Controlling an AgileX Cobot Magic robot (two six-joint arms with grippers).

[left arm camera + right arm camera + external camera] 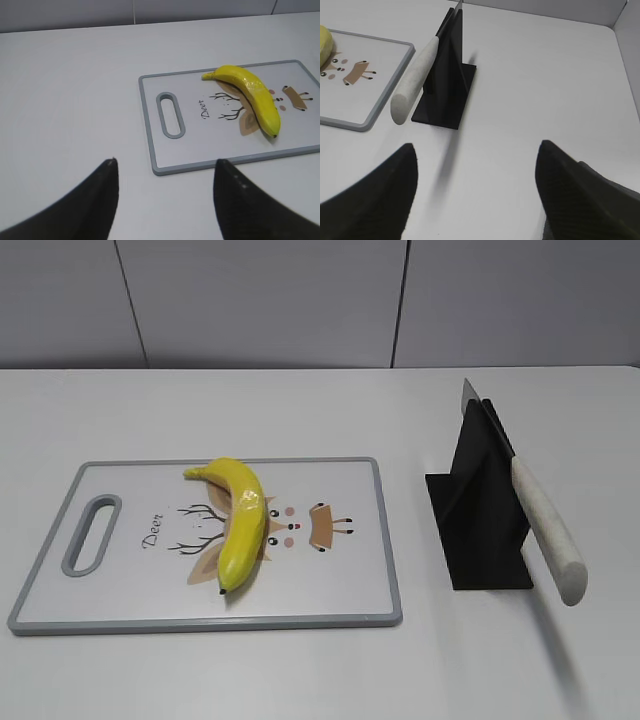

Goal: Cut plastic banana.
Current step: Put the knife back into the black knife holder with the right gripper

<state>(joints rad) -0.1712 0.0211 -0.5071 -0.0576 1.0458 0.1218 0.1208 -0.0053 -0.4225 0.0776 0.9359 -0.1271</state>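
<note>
The plastic banana (238, 519) is glossy yellow with dark tips. It lies on a white cutting board with a grey rim (385, 540). The banana also shows in the left wrist view (252, 96) and its edge in the right wrist view (324, 44). A knife with a pale handle (548, 528) rests slanted in a black stand (480, 510), handle toward the front; it also shows in the right wrist view (415, 80). My left gripper (165, 165) is open and empty, near the board's left front corner. My right gripper (477, 150) is open and empty, in front of the stand. Neither gripper shows in the exterior view.
The board (150, 130) has a handle slot (170, 114) at its left end and a deer drawing with the word "Deer". The white table meets a grey wall (300, 300) at the back. A low wall (627, 45) borders the table's right side.
</note>
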